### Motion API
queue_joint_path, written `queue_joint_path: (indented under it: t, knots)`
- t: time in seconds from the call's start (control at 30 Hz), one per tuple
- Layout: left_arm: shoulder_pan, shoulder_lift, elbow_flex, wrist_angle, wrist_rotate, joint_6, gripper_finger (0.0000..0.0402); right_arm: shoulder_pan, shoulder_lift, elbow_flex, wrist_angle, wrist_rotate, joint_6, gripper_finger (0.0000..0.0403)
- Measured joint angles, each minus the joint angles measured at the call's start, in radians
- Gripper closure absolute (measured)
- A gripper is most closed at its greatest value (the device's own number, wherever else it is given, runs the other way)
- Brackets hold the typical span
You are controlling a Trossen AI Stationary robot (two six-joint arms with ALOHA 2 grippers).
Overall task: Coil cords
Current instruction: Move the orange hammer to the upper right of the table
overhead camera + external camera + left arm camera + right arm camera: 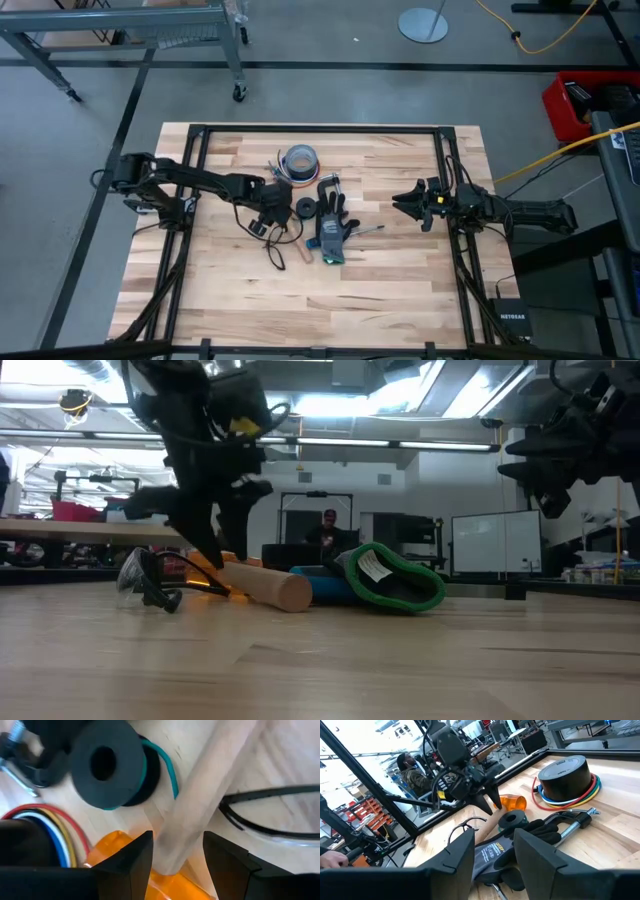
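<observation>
A pair of clear safety glasses with dark arms lies on the table (400,290) beside a pale wooden stick (190,810). One cord is teal, wound on a small black disc (107,765) that rests on its flat face. My left gripper (177,837) points steeply down over the middle of the table (268,220), open. Its fingers stand on either side of the wooden stick's end, above an orange translucent bottle (512,800). The glasses lie on the table's near side of that gripper. My right gripper (415,203) waits open and level at the table's right.
A tape roll (300,160) ringed by coloured wires (50,822) sits toward the far edge. A metal clamp (570,826) and a black work glove with a green cuff (400,575) lie just right of the disc. Dark frame rails (445,180) run along both table sides.
</observation>
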Motion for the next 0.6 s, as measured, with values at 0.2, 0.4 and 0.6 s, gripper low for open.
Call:
queue_joint_path:
  t: [0.2, 0.4, 0.6]
  knots:
    - [0.000, 0.043, 0.001, 0.026, -0.004, 0.075, 0.0236, 0.000, 0.000, 0.000, 0.000, 0.000, 0.000, 0.0260]
    - [-0.006, 0.104, 0.019, 0.035, -0.008, 0.129, 0.0238, 0.000, 0.000, 0.000, 0.000, 0.000, 0.000, 0.0260]
    - [-0.006, 0.109, 0.020, -0.077, -0.107, 0.128, 0.0287, 0.000, 0.000, 0.000, 0.000, 0.000, 0.000, 0.0260]
